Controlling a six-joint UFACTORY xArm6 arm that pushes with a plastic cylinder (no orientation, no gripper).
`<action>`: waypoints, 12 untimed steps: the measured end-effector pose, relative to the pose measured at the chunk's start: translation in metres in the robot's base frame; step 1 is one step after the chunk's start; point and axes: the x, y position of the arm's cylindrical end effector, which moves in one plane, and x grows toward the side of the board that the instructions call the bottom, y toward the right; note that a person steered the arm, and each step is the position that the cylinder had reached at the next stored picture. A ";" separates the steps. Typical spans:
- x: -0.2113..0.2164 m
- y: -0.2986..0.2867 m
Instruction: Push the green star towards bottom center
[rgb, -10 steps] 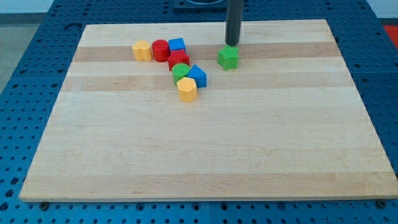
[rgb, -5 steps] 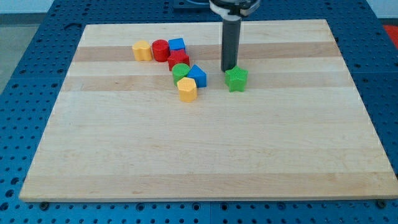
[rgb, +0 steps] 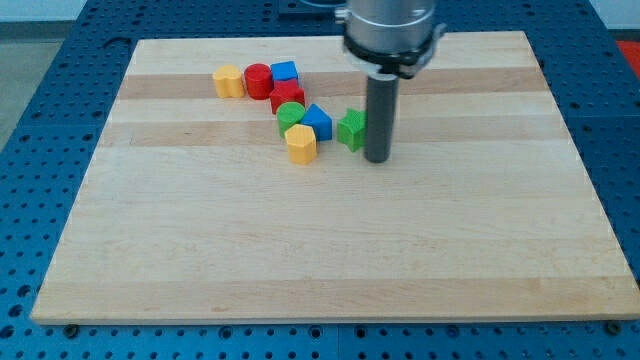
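The green star (rgb: 351, 130) sits on the wooden board (rgb: 330, 240) above its middle, partly hidden behind my rod. My tip (rgb: 377, 159) rests on the board just right of the star and slightly below it, touching or nearly touching its right side. The star lies just right of a blue block (rgb: 317, 121).
A cluster lies left of the star: a yellow block (rgb: 301, 144), a green round block (rgb: 291, 113), a red block (rgb: 286, 95), a blue cube (rgb: 285, 72), a red cylinder (rgb: 258, 79) and a yellow block (rgb: 228, 80).
My tip moved down and slightly right, from above the star to its right side. The green star moved down from near the top, then shifted left towards the blue block.
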 end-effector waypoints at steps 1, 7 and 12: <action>-0.032 0.033; 0.041 -0.091; 0.062 -0.132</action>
